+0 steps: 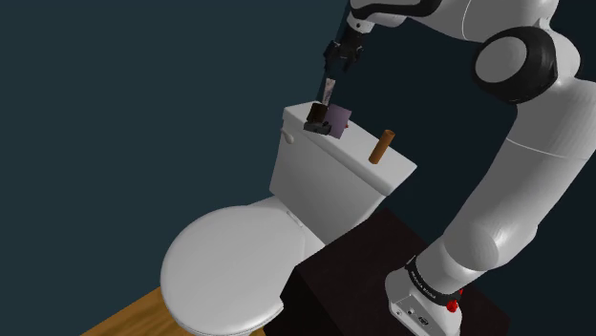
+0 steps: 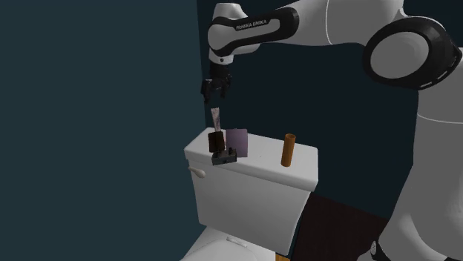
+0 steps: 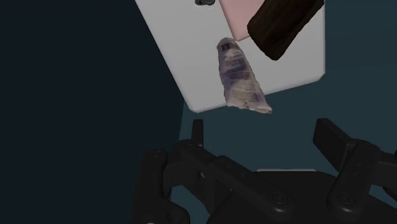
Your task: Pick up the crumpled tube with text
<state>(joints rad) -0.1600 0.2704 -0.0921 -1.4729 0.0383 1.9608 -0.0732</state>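
The black two-finger gripper (image 1: 336, 69) (image 2: 215, 95) (image 3: 261, 130) hangs just above the toilet's white cistern lid (image 1: 363, 157) (image 2: 260, 167) (image 3: 184, 51), its fingers spread wide and clasping nothing. Directly under it the crumpled, pale tube with purplish printed text (image 1: 328, 93) (image 2: 216, 117) (image 3: 240, 79) stands upright near the lid's end at the shoulder view's left, close to the edge and apart from the fingers. A dark brown block (image 2: 216, 141) (image 3: 283, 25) and a pale purple square card (image 2: 237, 141) sit just beside the tube, while a brown upright cylinder (image 1: 382, 146) (image 2: 288, 149) stands near the lid's opposite end.
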